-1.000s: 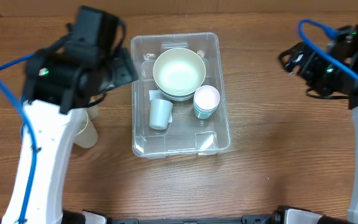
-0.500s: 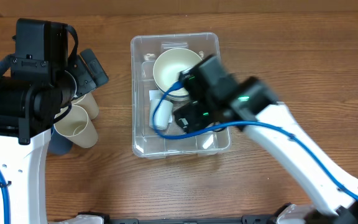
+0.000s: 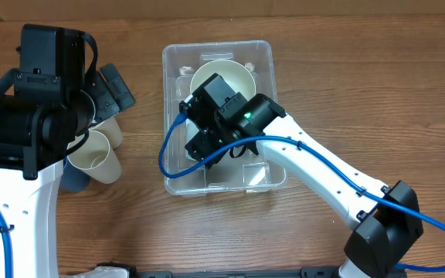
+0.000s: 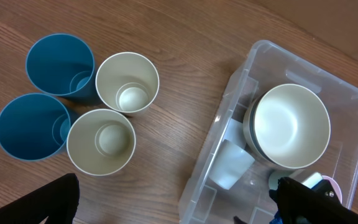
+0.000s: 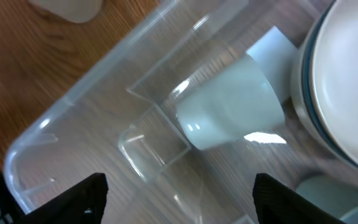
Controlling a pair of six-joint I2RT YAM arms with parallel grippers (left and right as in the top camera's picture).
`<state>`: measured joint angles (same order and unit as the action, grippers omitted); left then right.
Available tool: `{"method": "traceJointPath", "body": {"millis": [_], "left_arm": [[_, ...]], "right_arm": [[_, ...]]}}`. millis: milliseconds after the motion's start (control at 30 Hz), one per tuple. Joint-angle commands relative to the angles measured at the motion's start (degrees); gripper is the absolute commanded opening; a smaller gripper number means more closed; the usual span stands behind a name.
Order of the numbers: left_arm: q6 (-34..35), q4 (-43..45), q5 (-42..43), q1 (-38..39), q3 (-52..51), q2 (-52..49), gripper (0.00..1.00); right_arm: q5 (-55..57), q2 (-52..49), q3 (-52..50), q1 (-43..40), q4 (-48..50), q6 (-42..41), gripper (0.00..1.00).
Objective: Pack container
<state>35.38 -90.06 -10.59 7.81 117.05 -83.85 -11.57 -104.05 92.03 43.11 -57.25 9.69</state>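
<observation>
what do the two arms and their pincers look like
The left arm and right arm look alike: smooth white links, bulky black joint housings and black wrist heads. A blue cable trails along each, and a small green light glows on each. The pincer fingers are flat and black.

overhead straight down, both wrist views downward, right closest, all sharing the container [image 3: 207, 179]
</observation>
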Motion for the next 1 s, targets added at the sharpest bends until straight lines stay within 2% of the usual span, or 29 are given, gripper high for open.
{"method": "traceJointPath", "body": {"millis": [0, 500, 967], "left_arm": [[-1.1, 0.1, -0.8, -0.3, 0.7, -0.2, 1.00], [-1.1, -0.2, -0.8, -0.3, 0.7, -0.3, 1.00], [-1.1, 0.0, -0.8, -0.3, 0.7, -0.3, 1.00]], "right_arm": [[-2.2, 0.0, 0.6, -0.4, 1.7, 1.3, 0.77], [-4.8, -7.3, 0.6, -1.9, 4.8, 12.9, 0.78], [-10.7, -7.4, 0.6, -7.3, 7.0, 13.3, 0.86]]}}
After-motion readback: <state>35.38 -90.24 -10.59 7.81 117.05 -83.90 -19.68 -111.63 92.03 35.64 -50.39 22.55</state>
